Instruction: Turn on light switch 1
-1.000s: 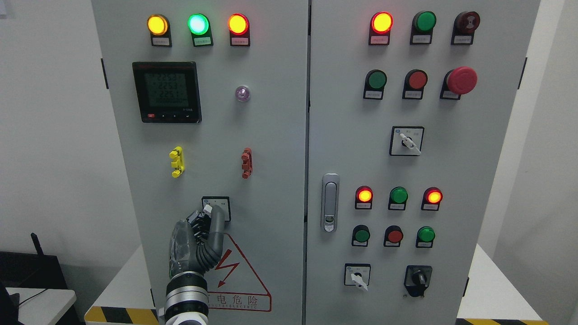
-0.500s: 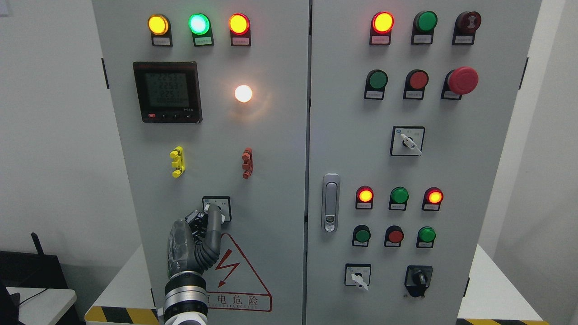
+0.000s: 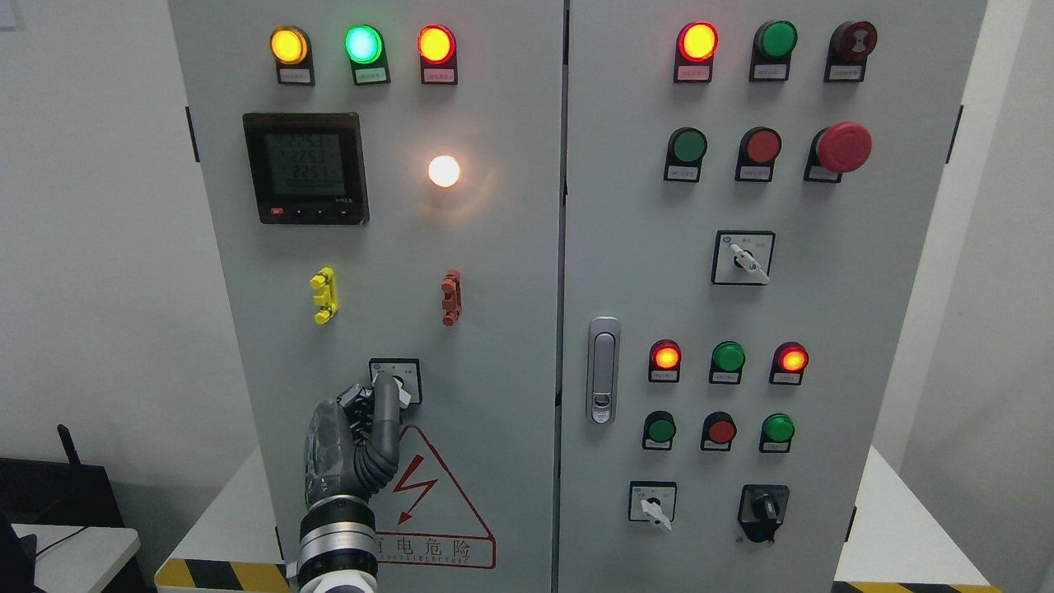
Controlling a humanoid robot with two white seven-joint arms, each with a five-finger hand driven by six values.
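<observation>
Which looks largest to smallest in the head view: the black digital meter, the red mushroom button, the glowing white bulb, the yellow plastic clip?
1. Black digital meter, clearly the largest.
2. Red mushroom button.
3. Yellow plastic clip.
4. Glowing white bulb.

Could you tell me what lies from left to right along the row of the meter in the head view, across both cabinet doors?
Black meter → glowing lamp → green button → red button → big red mushroom button.

On the cabinet's left door (image 3: 494,329), the switch (image 3: 396,381) sits below the lamp (image 3: 444,170), right of the meter (image 3: 305,168).
</observation>
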